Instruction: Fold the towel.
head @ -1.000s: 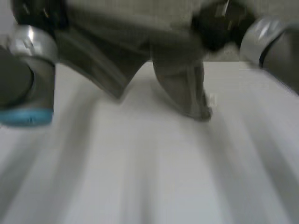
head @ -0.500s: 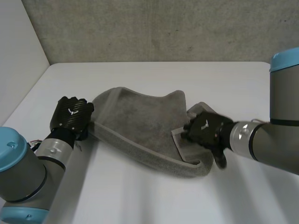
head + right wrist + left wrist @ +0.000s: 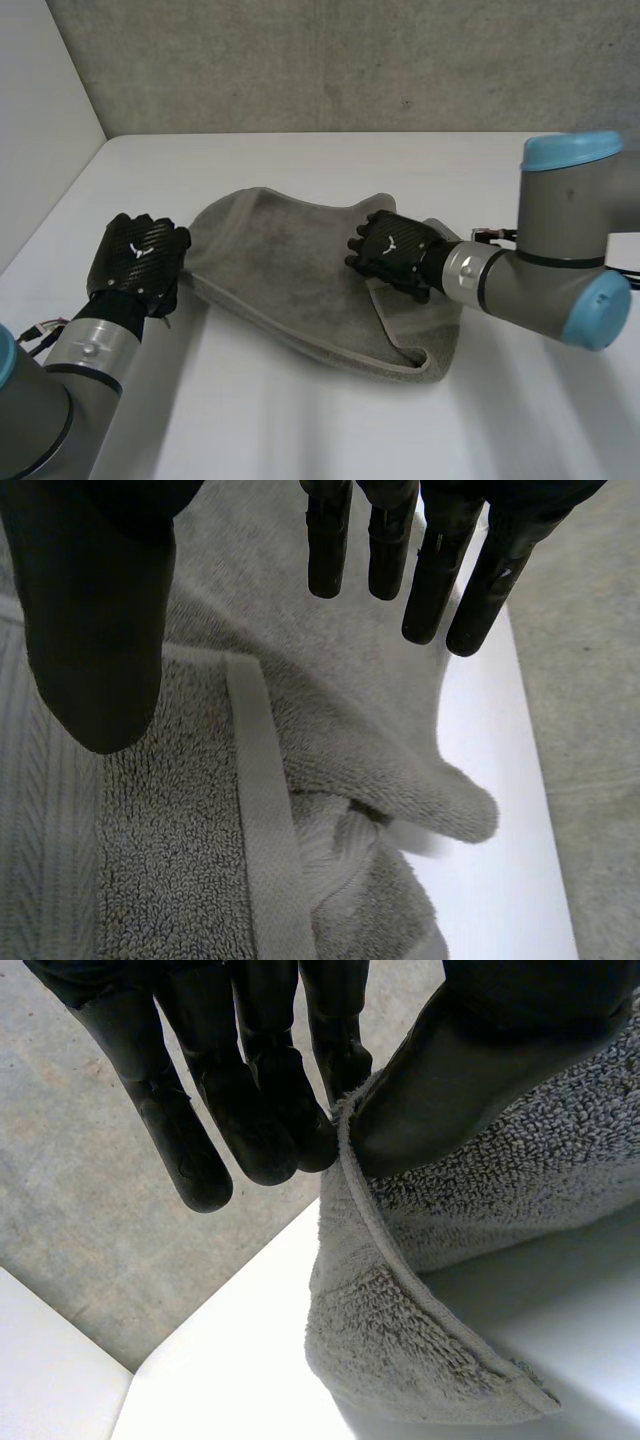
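Note:
A grey towel (image 3: 290, 260) lies crumpled on the white table (image 3: 300, 420), with its right part doubled over itself. My left hand (image 3: 140, 262) is at the towel's left edge. In the left wrist view that hand (image 3: 260, 1110) pinches the hemmed edge of the towel (image 3: 450, 1220) between thumb and fingers, lifting it slightly. My right hand (image 3: 395, 248) hovers over the folded right part. In the right wrist view its fingers (image 3: 430, 580) are straight and the thumb is spread apart. Nothing is between them, and the towel (image 3: 200, 780) lies below the palm.
A grey concrete wall (image 3: 330, 60) runs along the table's far edge and a white panel (image 3: 40, 120) stands at its left. My right arm's elbow (image 3: 570, 240) sits low over the table to the right of the towel.
My right hand has opened and moved from the towel's near right edge left over the cloth. Its elbow swung inward. The left hand keeps its pinch and shifted slightly left.

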{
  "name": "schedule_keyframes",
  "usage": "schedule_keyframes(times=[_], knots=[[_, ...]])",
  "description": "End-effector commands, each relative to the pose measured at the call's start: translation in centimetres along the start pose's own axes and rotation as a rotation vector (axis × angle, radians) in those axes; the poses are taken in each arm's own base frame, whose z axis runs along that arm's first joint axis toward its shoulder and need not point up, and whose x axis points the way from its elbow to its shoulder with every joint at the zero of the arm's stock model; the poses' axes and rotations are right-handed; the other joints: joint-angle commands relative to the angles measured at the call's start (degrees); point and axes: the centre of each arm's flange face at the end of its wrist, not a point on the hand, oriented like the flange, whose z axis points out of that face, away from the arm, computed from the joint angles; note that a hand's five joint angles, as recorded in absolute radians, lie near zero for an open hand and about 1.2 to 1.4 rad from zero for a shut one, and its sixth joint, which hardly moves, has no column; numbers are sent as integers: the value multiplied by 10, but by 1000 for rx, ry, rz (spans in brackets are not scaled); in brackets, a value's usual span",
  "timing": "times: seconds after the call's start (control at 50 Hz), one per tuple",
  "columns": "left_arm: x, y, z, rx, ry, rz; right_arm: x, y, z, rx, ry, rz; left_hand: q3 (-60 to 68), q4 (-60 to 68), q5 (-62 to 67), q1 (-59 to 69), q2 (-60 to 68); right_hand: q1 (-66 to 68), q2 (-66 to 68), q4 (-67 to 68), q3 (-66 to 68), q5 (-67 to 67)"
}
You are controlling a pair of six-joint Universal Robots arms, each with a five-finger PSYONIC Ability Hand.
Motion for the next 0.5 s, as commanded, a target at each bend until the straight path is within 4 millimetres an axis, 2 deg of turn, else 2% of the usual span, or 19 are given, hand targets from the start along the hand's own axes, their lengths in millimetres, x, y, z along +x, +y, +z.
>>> schedule_keyframes(times=[0.02, 0.16, 0.24, 0.26, 0.34, 0.46, 0.5], knots=[[-2, -4, -8, 12, -7, -5, -12, 17, 24, -49, -26, 5, -13, -11, -14, 2, -13, 37, 43, 35, 36, 25], [-2, -4, -9, 12, -7, -5, -16, 26, 32, -81, -32, 12, -13, -11, -14, 2, -13, 96, 102, 93, 95, 84], [-2, -3, -9, 12, -7, -6, -14, 24, 31, -78, -29, 10, -14, -13, -15, 0, -15, 270, 276, 268, 269, 259], [-2, -3, -9, 12, -7, -6, -14, 24, 31, -78, -29, 10, -14, -13, -15, 0, -15, 271, 277, 269, 270, 259], [-3, -4, -8, 17, -9, -6, -8, 18, 26, -73, -25, 14, -14, -13, -15, 0, -15, 425, 431, 423, 424, 414], [-5, -3, -6, 13, -17, -6, -10, 19, 20, -92, -64, 33, -16, -14, -17, -1, -17, 424, 430, 422, 423, 412], [-7, -2, -5, 8, -25, -7, -13, 20, 18, -106, -90, 51, -14, -13, -15, 0, -15, 349, 355, 346, 348, 337]])
